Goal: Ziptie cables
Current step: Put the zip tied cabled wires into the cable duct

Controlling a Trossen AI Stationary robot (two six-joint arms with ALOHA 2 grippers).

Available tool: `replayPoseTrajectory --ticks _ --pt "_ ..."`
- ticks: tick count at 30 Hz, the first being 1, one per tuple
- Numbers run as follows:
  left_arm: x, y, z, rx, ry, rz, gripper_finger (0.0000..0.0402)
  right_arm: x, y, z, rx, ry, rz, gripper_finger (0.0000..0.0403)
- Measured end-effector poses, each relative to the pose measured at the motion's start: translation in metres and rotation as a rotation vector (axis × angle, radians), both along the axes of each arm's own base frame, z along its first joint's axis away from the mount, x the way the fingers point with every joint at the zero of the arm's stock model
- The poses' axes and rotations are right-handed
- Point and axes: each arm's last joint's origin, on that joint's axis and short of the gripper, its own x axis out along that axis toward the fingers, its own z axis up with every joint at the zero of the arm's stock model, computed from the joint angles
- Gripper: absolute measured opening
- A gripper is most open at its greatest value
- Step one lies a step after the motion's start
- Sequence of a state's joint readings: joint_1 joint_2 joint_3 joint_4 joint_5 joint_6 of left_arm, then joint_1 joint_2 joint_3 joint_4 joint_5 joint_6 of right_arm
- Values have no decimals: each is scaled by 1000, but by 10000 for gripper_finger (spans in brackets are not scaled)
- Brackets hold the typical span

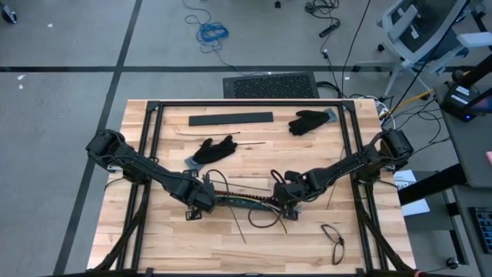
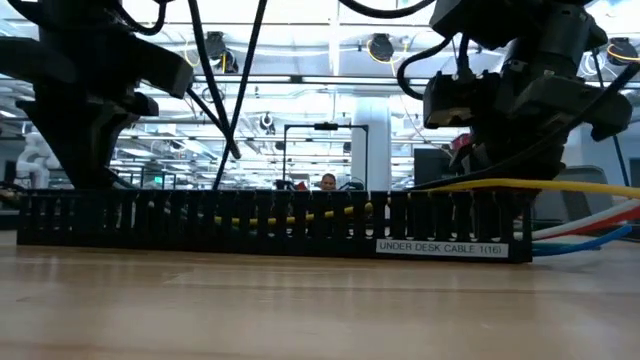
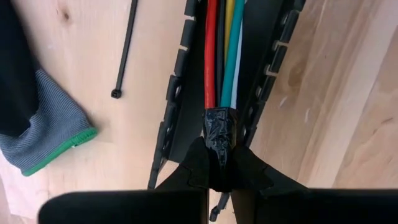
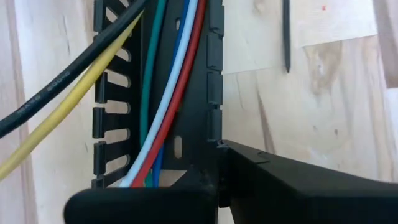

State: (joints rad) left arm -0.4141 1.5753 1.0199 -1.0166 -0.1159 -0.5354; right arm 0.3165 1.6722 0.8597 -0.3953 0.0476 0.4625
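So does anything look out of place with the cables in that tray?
Yes. By the right hand, the yellow cable and the black cable have strayed over the tray wall, while the others lie inside.

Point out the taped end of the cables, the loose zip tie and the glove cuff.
cables [image 3: 219, 134]: left wrist view, on the black tape binding their end.
zip tie [image 3: 126, 46]: left wrist view, mid-strap.
glove [image 3: 53, 134]: left wrist view, grey cuff above the green hem.
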Motion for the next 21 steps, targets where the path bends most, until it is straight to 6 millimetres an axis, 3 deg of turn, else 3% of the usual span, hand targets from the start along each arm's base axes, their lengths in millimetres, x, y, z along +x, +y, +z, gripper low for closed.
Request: replayPoseTrajectory --ticks 21 --pt "-4 -1 0 -56 69 -45 32 -3 8 -1 14 6 60 0"
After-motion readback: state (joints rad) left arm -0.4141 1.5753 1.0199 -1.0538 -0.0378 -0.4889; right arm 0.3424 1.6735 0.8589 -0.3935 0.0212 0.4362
